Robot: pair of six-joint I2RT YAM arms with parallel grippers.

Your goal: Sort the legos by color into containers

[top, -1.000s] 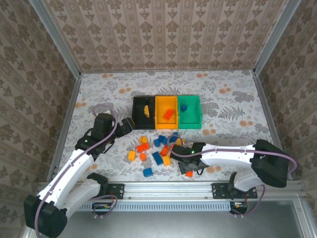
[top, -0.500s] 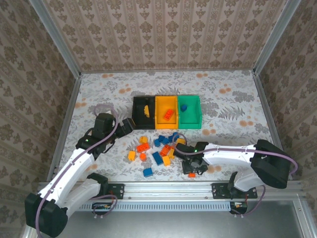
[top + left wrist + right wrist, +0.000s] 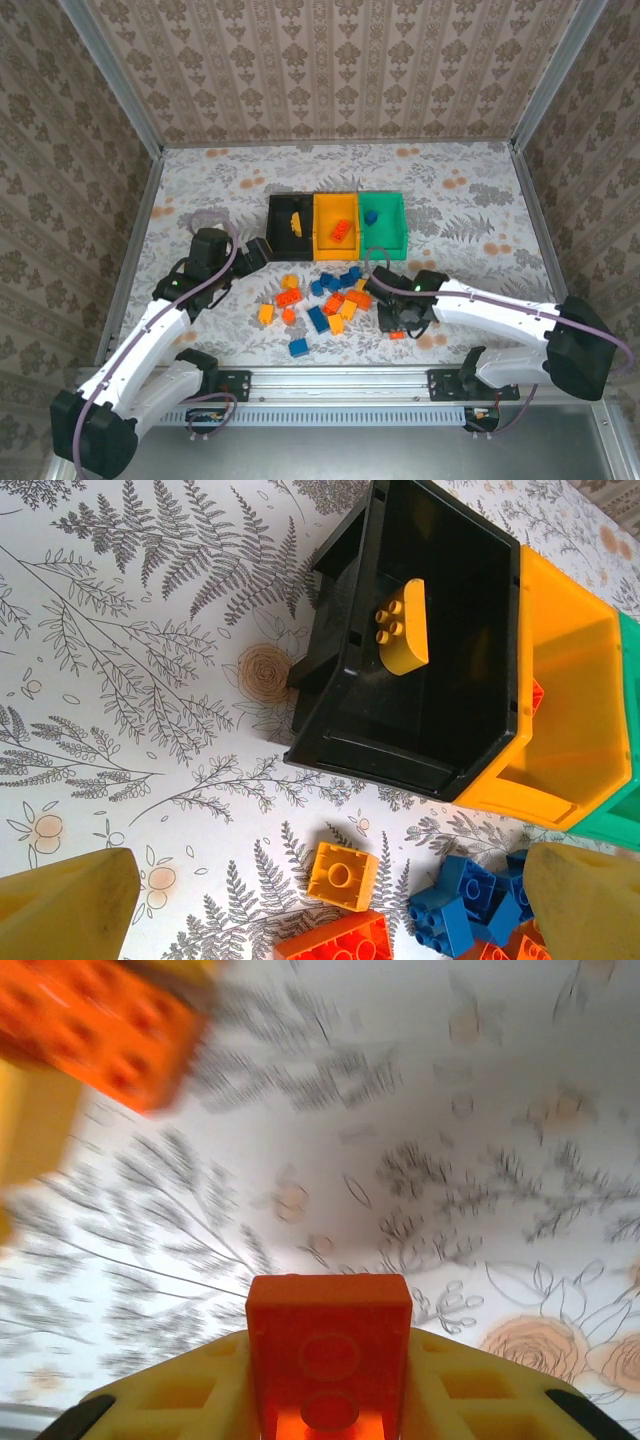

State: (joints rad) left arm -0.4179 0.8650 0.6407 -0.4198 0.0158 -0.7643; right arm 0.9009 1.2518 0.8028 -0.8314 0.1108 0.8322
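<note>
Top external view: the joined containers (image 3: 385,246) stand far of centre, with loose legos (image 3: 325,300) heaped just near them. The left gripper (image 3: 254,255) is spread wide beside the black bin (image 3: 340,670). The right gripper (image 3: 398,322) pinches a red-orange brick (image 3: 328,1355) right of the heap. In the right wrist view the brick's bottom is cut off and the table is blurred.

Left arm (image 3: 150,335), right arm (image 3: 500,312): white shells, black joints, lilac cable (image 3: 205,290) looped along each. Finger pads (image 3: 150,1395) mustard-yellow, square recesses moulded in.
</note>
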